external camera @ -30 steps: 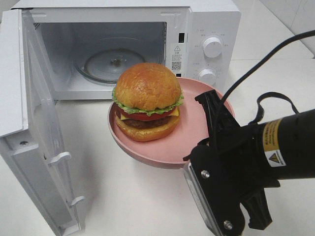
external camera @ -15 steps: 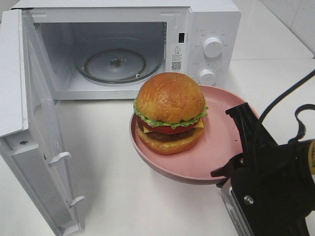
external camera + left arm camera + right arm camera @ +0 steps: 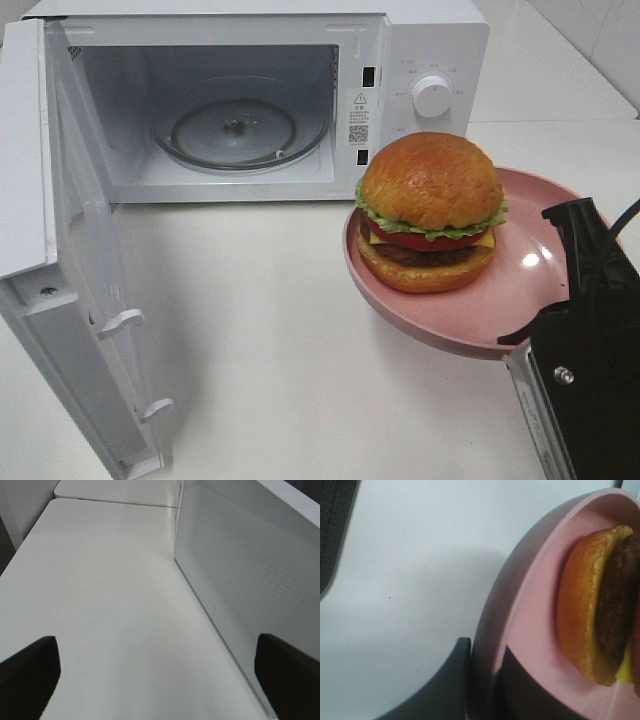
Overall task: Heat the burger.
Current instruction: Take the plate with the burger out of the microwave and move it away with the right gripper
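Bright, even light; blurred wrist close-ups

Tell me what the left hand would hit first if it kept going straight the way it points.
Judging by its wrist view, the left hand looks along bare table beside the microwave door; nothing stands ahead as far as shown, though drifting sideways would graze the door.

The microwave [image 3: 270, 95] is set at the far side of the table [image 3: 280, 380], its door [image 3: 60, 250] swung open to the left and toward the near edge. A turntable [image 3: 238, 128] is seen inside the cavity. The burger [image 3: 430, 212] is placed on the plate [image 3: 500, 310], right of the opening and nearer than the microwave's front. The plate's near right rim is pinched by the right gripper [image 3: 482, 680].
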You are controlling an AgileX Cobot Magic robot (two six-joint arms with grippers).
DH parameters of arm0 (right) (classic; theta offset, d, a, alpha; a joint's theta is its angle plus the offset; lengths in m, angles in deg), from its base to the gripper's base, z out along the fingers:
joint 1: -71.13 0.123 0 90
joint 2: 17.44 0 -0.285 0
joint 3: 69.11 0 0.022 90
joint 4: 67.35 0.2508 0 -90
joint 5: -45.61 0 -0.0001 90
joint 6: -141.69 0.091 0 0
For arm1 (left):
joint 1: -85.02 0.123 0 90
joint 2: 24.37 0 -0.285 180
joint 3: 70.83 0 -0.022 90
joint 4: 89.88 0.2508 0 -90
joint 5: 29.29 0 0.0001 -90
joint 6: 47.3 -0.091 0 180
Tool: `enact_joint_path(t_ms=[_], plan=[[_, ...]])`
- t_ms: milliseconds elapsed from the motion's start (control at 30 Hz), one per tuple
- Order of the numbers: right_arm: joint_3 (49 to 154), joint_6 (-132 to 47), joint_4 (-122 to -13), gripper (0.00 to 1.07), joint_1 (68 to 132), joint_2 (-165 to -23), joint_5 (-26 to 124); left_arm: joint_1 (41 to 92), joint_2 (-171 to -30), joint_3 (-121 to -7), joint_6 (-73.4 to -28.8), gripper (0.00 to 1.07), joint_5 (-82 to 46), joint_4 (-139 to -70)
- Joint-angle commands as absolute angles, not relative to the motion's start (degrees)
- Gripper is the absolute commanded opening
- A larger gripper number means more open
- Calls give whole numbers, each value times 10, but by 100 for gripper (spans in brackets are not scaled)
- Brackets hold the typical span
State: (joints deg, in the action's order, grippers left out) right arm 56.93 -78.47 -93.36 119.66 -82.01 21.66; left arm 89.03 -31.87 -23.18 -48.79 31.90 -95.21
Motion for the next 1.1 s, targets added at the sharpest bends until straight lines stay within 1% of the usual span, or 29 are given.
enact_joint_path(t_ms=[33, 433, 500, 533, 567, 600, 633, 1100], plan=[[574, -733, -975, 0, 1198, -808, 214, 891, -308, -232, -488, 98, 320, -952], [574, -547, -1068, 0, 1198, -807, 116, 891, -308, -232, -488, 98, 320, -952], [574, -488, -1097, 0, 1198, -807, 84, 891, -308, -232, -488, 98, 320, -952], [574, -488, -1097, 0, 1198, -807, 84, 891, -308, -232, -488, 98, 320, -952], [574, -445, -1114, 0, 1198, -807, 67, 891, -308, -232, -488, 98, 320, -952], [574, -445, -1114, 0, 1198, -807, 67, 891, -308, -232, -488, 98, 320, -952], [574, -401, -1127, 0, 1198, -807, 53, 891, -308, -232, -488, 98, 320, -952], [574, -259, -1143, 0, 1198, -807, -49, 891, -308, -232, -488, 98, 320, -952]])
